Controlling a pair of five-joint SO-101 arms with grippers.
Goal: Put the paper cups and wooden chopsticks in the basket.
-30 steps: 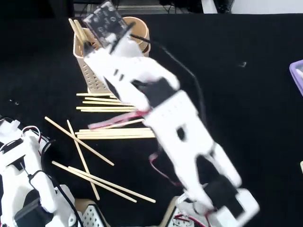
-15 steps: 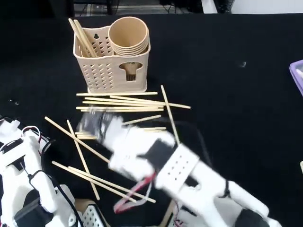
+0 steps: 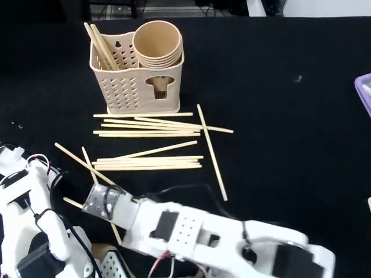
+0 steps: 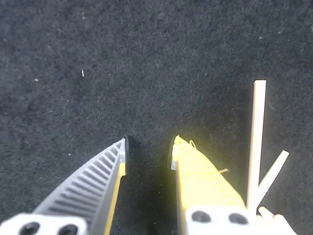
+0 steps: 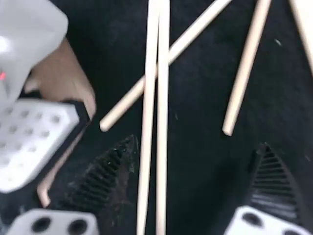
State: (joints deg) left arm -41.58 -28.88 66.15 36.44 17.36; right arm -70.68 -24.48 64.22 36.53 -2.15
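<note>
Nearest, at the front edge of the tabletop [image 3: 290,150], the left arm [image 3: 26,226] sits folded at one corner. The left pincer [image 4: 150,142] points down at bare black surface, its jaws parted by a narrow gap with nothing between them, and two chopstick ends [image 4: 257,142] lie just beside the yellow jaw. Next to it the right arm [image 3: 197,231] lies low across the front. The right pincer [image 5: 195,147] hangs wide open over a pair of chopsticks [image 5: 155,98], which lie side by side close to one jaw, ungripped. Farther out, loose wooden chopsticks [image 3: 148,162] lie scattered and in rough rows on the black surface. Beyond them stands the basket [image 3: 136,90], with a nested stack of paper cups [image 3: 157,40] in one compartment and leaning chopsticks [image 3: 99,43] in the other.
</note>
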